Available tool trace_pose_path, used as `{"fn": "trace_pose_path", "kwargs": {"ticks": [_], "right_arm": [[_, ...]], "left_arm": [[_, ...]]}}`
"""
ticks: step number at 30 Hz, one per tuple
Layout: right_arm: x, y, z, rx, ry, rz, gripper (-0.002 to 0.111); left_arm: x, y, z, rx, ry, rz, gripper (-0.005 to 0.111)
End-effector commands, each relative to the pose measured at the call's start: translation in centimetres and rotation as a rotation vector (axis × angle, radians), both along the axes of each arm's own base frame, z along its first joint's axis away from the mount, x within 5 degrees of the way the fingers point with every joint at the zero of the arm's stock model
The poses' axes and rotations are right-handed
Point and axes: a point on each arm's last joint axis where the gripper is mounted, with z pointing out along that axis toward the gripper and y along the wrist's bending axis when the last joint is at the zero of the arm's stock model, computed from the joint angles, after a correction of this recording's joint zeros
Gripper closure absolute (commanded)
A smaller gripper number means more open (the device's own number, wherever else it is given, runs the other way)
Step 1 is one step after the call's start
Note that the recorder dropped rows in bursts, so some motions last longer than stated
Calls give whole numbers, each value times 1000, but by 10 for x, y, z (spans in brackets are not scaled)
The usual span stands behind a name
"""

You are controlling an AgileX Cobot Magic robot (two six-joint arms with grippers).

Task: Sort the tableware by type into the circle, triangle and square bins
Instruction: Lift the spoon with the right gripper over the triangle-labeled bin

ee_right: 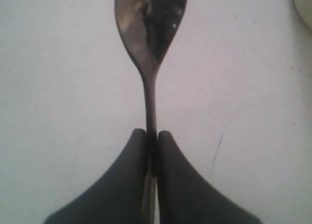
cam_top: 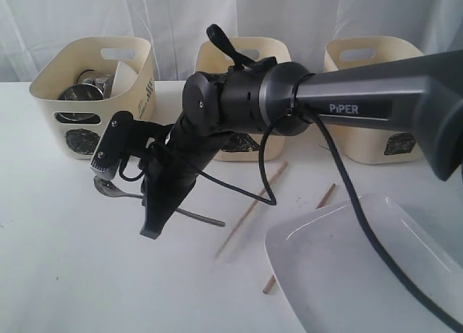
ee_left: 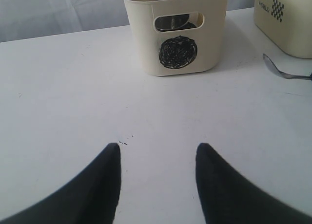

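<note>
My right gripper [ee_right: 152, 134] is shut on the handle of the steel spoon [ee_right: 151, 29], whose bowl points away from the fingers over the white table. In the exterior view this gripper [cam_top: 153, 228] reaches across to the left half, and the spoon [cam_top: 108, 189] sticks out on both sides of it. My left gripper [ee_left: 158, 146] stands open and empty, well above bare table, facing the circle bin [ee_left: 175, 34]. The circle bin [cam_top: 94, 94] holds steel vessels and a white bowl. The middle bin [cam_top: 242, 58] is mostly hidden by the arm. The bin [cam_top: 376, 94] at far right shows a dark mark.
A large white rectangular plate [cam_top: 362, 268] lies at the front right. Wooden chopsticks [cam_top: 249, 211] lie loose between the plate and the bins. The right arm and its cable [cam_top: 347, 195] cross over the table's middle.
</note>
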Motion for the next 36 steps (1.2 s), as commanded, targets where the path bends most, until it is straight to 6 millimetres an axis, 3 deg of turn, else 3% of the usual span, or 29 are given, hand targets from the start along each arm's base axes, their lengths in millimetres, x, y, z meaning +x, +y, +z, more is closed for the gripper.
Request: {"fn": "trace_pose_path", "kwargs": {"ticks": [1,9,17,24,30,36], "right_arm": [[-5,10,18,89,-16,-27,108],[-10,15,31,132,-48,-31,108],[3,6,93,361,-310,-207,108],[21,-22,135,537,-503,-379,108],[41,-52,144,621,-534,-530,108],[45,-74,137,587,-516,-576,108]], "left_arm": [[0,0,0,-14,-7,4,54],[0,0,0,-14,-7,4,54],[0,0,0,-14,-7,4,54],[0,0,0,-14,-7,4,54],[0,0,0,-14,-7,4,54],[0,0,0,-14,-7,4,54]]}}
